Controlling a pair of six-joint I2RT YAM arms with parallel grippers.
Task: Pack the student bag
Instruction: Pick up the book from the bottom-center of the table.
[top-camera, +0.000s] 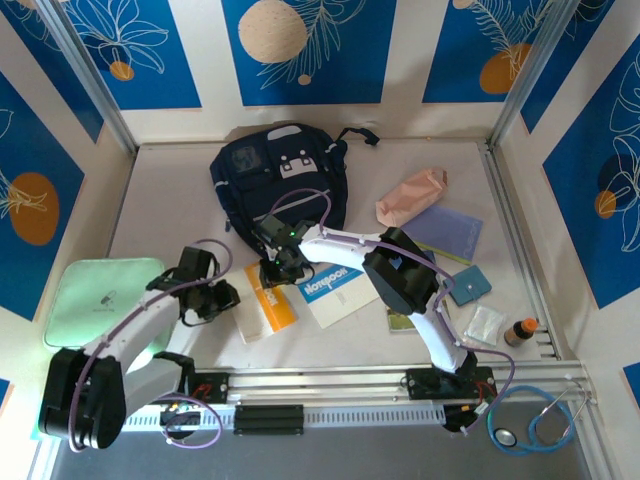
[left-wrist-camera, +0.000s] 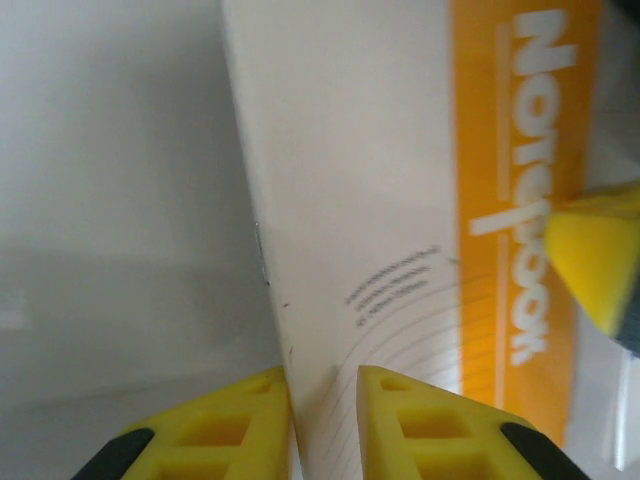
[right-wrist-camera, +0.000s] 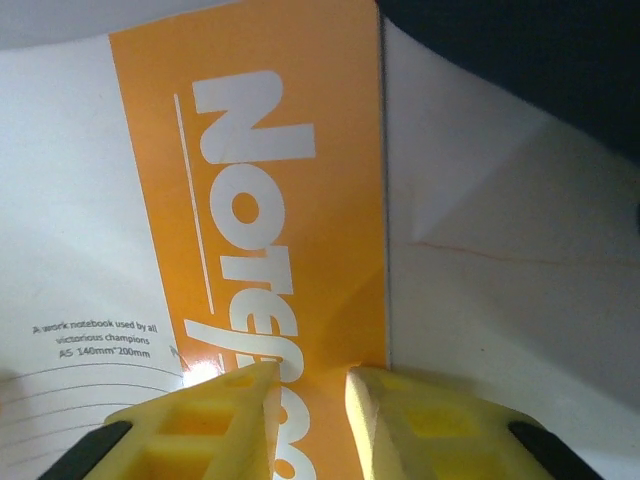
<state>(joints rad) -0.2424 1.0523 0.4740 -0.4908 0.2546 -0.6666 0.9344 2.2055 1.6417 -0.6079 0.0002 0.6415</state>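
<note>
Narrowly parted, the left gripper (left-wrist-camera: 325, 420) straddles an edge and the right gripper (right-wrist-camera: 310, 415) is over the cover of an orange notebook (top-camera: 270, 305) just nearside of the student bag (top-camera: 280, 180), probably soft and floppy; best grasped by its black strap (top-camera: 355, 135).

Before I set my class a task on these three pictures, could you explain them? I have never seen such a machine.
Two robot arms are bolted at a table's near edge. One picture looks down from above; the other two come from a camera on each wrist. On the table lie a navy student bag, a pink pouch, an orange notebook, a blue notebook and smaller items. The left gripper straddles an edge of the orange notebook and the right gripper is over its cover, jaws narrow; whether they pinch it I cannot tell.
</note>
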